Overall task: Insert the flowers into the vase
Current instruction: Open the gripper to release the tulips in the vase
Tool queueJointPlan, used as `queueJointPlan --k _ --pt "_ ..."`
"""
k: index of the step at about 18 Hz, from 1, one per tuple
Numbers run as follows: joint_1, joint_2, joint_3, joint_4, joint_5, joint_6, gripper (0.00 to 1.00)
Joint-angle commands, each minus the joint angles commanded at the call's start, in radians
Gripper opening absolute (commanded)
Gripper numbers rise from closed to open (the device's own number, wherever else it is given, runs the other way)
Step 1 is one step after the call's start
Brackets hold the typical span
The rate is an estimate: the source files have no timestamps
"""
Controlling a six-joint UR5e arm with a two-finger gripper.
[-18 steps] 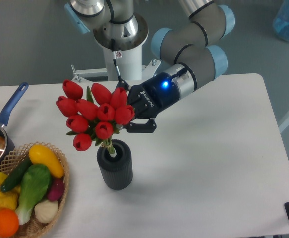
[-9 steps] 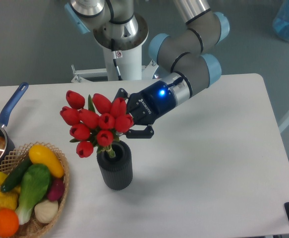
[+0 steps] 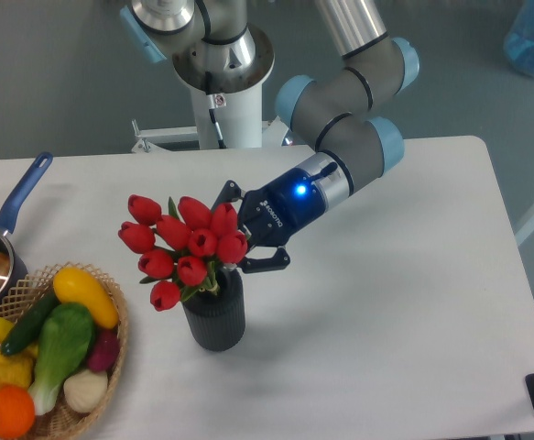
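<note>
1. Gripping the flowers [image 3: 186,247] from the right, the gripper [image 3: 239,231] is coming in nearly level with the table [image 3: 413,302], its black fingers [image 3: 265,262] clamped on the bunch just behind the buds; holding there looks meant to leave the stems hanging free below.

2. Sitting directly over the vase [image 3: 214,316], the bunch is going down stems first, and the lowest green parts are disappearing into the round mouth, so the insertion looks well along but not finished, since the hold is not yet released.

3. Leaning toward the left, the red heads are spilling past the vase's rim on that side; the bunch is plainly wider than the mouth, which is probably why it is being fed from above rather than pushed sideways.

4. Showing about nine closed red tulip buds, the flowers are packed tightly, with green leaves poking between them.

5. Standing upright near the table's front, the vase is a small dark grey cylinder with fine ribs around its side.

6. Resting at the left edge, a wicker basket [image 3: 97,385] of vegetables and a blue-handled saucepan [image 3: 15,206] are staying well apart from the work.
</note>
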Motion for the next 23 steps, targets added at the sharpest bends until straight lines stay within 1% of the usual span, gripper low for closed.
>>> queueJointPlan --k 1,2,3,4,10,14,16,20,23 --pt "-0.002 -0.008 0.0 0.002 0.009 0.008 0.59" --pt "0.0 -0.012 0.0 0.002 0.023 0.021 0.62" --pt "0.002 -0.017 -0.002 0.002 0.029 0.04 0.71" --pt "0.005 -0.018 -0.005 0.002 0.029 0.043 0.75" --pt "0.008 -0.022 -0.014 0.002 0.064 0.046 0.91" --pt "0.021 -0.018 -0.034 0.003 0.068 0.046 0.95" --pt "0.028 -0.017 -0.04 0.003 0.071 0.046 0.99" --pt "0.051 -0.011 -0.035 0.003 0.163 0.046 1.0" --pt "0.055 0.017 -0.063 0.003 0.189 0.046 1.0"
